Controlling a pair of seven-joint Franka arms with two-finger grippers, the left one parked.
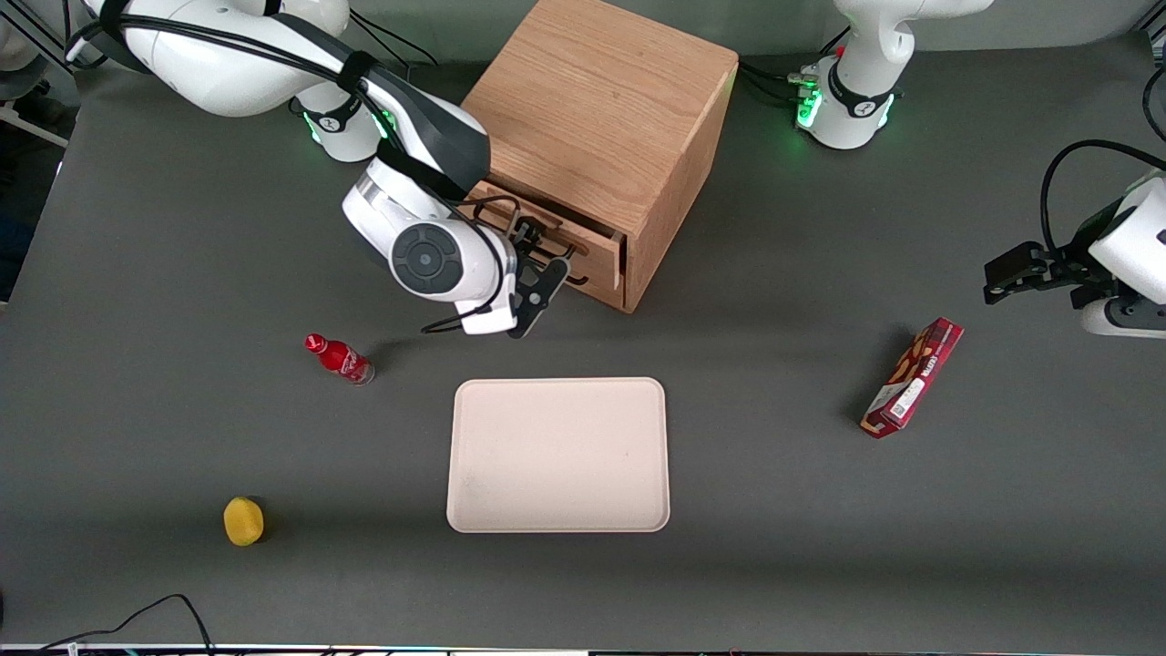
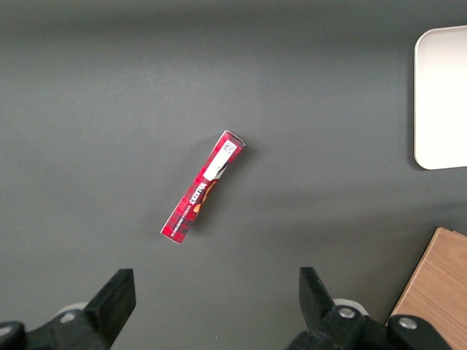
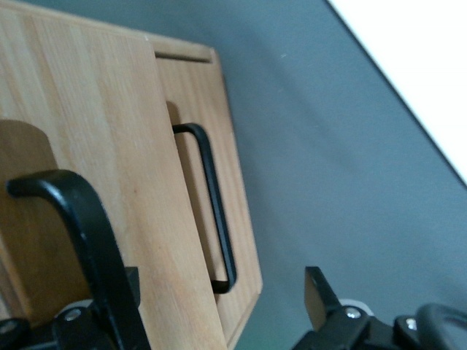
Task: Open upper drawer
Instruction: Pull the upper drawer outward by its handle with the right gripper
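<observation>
Drawer handle [image 3: 80,226] between end effector [image 3: 219,306] fingers

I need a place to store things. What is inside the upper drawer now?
The upper drawer is pulled out slightly, but the gripper at its handle and the arm cover the gap, so its inside cannot be seen.

Grey table [image 1: 774,547]: cabinet [image 1: 610,109], tray [image 1: 557,456], bottle [image 1: 340,358], box [image 1: 913,377].

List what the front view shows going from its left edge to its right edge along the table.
Yellow fruit → red bottle → gripper at the upper drawer → beige tray → red snack box.
</observation>
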